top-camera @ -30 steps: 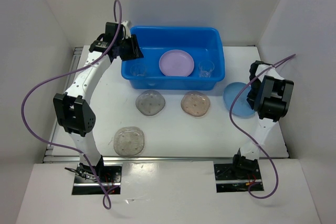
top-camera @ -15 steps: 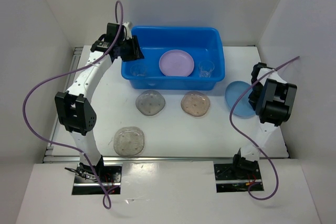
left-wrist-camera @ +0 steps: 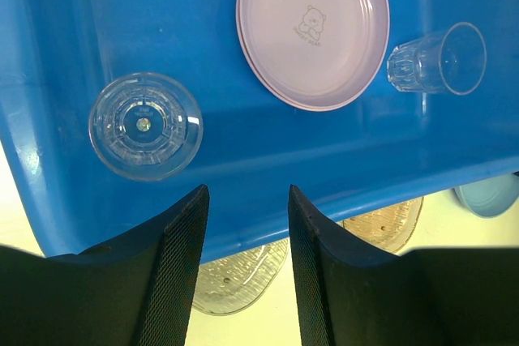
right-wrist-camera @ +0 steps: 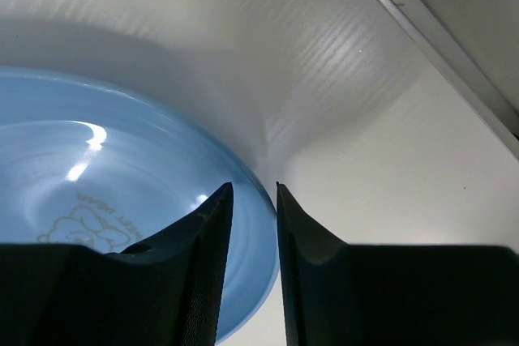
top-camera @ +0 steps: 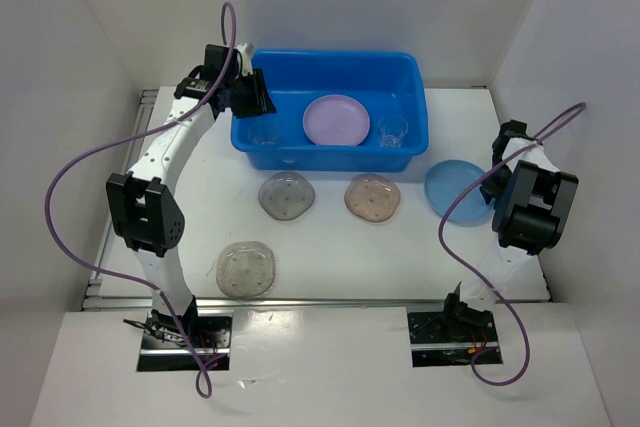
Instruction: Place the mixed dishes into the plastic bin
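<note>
Where the overhead camera looks down, the blue plastic bin (top-camera: 330,75) sits at the far middle of the white table (top-camera: 320,247). Inside it lie two stacked lavender plates (top-camera: 337,119) and two clear cups, one left (top-camera: 262,134) and one right (top-camera: 393,130). In front of the bin rest a greyish speckled plate (top-camera: 287,195) and a tan plate (top-camera: 373,198), and a second greyish plate (top-camera: 247,269) lies nearer the bases. The blue plate (top-camera: 452,192) lies on the table just right of the bin. The left gripper (top-camera: 250,95) hangs over the bin's left end, and the right gripper (top-camera: 497,179) is at the blue plate's right edge.

From the left wrist, the jaws stand apart with nothing between them, above the bin's near wall (left-wrist-camera: 268,184). The top lavender plate (left-wrist-camera: 312,30) shows a small bear print.

From the right wrist, the blue plate's rim (right-wrist-camera: 258,200) runs into the narrow gap between the fingers (right-wrist-camera: 203,265). I cannot tell whether they pinch it.
</note>
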